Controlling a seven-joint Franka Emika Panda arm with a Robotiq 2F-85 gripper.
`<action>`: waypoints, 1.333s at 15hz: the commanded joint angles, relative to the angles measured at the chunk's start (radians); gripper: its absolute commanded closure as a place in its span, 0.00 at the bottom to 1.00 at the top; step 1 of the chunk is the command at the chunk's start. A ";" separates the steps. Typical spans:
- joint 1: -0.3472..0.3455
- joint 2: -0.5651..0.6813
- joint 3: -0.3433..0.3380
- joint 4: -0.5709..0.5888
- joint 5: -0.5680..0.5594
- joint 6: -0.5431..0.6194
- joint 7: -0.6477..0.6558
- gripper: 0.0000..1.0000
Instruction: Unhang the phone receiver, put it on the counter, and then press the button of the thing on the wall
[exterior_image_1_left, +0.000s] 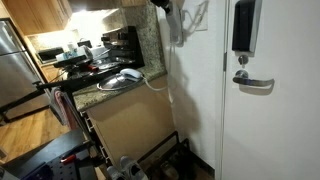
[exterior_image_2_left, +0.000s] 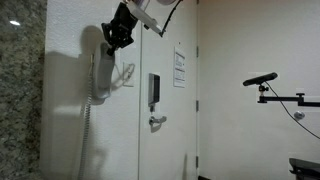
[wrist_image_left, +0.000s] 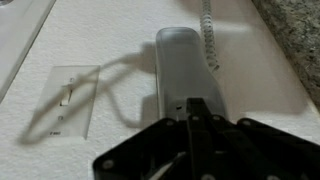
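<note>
Receiver: phone receiver (exterior_image_1_left: 130, 74) is lying on the counter (exterior_image_1_left: 118, 93) near its wall end, small and blurred, with its white cord (exterior_image_1_left: 158, 84) trailing back toward the wall.
Gripper: gripper (wrist_image_left: 193, 112) is hovering at the upper end of the grey wall unit (wrist_image_left: 185, 62), fingers pressing together on nothing; whether it touches the unit cannot be told.
Surface: speckled granite is running along the counter, carrying kitchen items too small to name.
Room: light switch (wrist_image_left: 68, 97) is sitting on the white wall beside the unit; a white door (exterior_image_1_left: 265, 110) with a lever handle (exterior_image_1_left: 254, 83) is standing further along.
Hidden: gripper is being cut off by the frame top in an exterior view (exterior_image_1_left: 160, 4).
</note>
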 joint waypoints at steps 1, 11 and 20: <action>0.000 -0.023 -0.023 0.031 0.003 -0.037 0.011 1.00; -0.006 -0.046 -0.021 0.041 0.011 0.008 0.010 1.00; -0.008 -0.067 -0.026 0.046 0.007 0.065 0.013 1.00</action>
